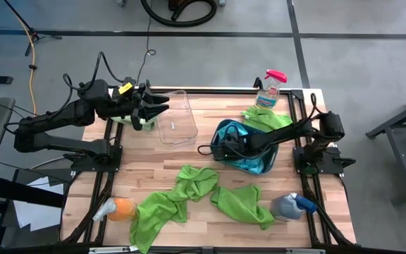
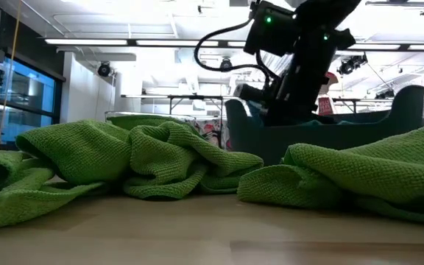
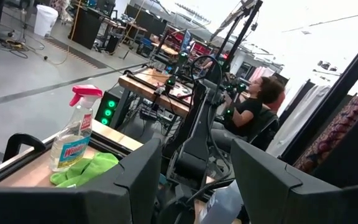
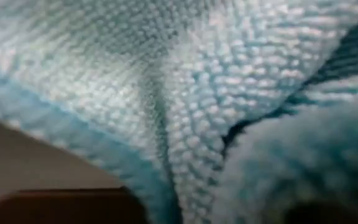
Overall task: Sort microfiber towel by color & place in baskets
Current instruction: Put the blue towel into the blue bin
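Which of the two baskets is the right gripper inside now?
The dark teal basket, right of the table's middle: the right gripper reaches into it, over blue towel. The clear basket, beside the left gripper, appears empty.

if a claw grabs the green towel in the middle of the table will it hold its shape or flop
The green towel lies crumpled in soft folds, so it will probably drape and flop. Its nubby weave in the low view suggests good grip, not slipping. It touches a neighbouring green towel, which may drag along.
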You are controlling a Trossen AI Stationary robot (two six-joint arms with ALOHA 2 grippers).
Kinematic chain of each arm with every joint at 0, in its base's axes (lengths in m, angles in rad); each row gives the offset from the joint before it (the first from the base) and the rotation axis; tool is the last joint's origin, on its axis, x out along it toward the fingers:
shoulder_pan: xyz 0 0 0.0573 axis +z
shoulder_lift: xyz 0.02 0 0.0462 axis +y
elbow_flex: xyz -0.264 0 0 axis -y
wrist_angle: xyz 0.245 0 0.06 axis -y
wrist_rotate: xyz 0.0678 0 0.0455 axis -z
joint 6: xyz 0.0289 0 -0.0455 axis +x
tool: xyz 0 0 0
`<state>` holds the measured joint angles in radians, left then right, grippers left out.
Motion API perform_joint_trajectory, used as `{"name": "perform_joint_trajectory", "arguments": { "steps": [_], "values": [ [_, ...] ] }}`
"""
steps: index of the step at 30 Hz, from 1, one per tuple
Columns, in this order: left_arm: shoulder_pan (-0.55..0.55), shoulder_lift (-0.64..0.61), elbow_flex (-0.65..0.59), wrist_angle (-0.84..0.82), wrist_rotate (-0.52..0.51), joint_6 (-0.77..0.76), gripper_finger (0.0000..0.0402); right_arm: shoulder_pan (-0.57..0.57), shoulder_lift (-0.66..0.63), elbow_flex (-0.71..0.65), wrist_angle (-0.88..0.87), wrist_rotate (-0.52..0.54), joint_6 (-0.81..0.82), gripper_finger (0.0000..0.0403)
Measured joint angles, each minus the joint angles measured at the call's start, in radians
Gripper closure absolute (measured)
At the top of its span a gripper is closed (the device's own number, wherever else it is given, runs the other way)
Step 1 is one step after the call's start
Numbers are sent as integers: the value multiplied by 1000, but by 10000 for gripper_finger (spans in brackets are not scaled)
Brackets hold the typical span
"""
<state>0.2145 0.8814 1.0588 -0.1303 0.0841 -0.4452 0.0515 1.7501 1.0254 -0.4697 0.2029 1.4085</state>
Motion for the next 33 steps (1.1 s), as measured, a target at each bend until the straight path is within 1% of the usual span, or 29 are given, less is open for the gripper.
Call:
{"name": "perform_joint_trajectory", "arguments": {
  "steps": [6, 8, 11, 14, 25, 33],
  "values": [
    [0, 0, 0, 0, 3, -24, 218, -1, -53, -1, -40, -31, -55, 216],
    [0, 0, 0, 0, 3, -25, 218, -1, -79, -1, -57, -39, -67, 193],
    [0, 0, 0, 0, 3, -25, 218, -1, -126, -1, -90, -46, -74, 172],
    [0, 0, 0, 0, 3, -26, 218, -3, -181, -1, -126, -40, -74, 165],
    [0, 0, 0, 0, 3, -26, 218, -38, -382, -1, -303, 5, -108, 163],
    [0, 0, 0, -1, 3, -28, 218, -65, -522, -1, -360, 115, -134, 163]
  ]
}}
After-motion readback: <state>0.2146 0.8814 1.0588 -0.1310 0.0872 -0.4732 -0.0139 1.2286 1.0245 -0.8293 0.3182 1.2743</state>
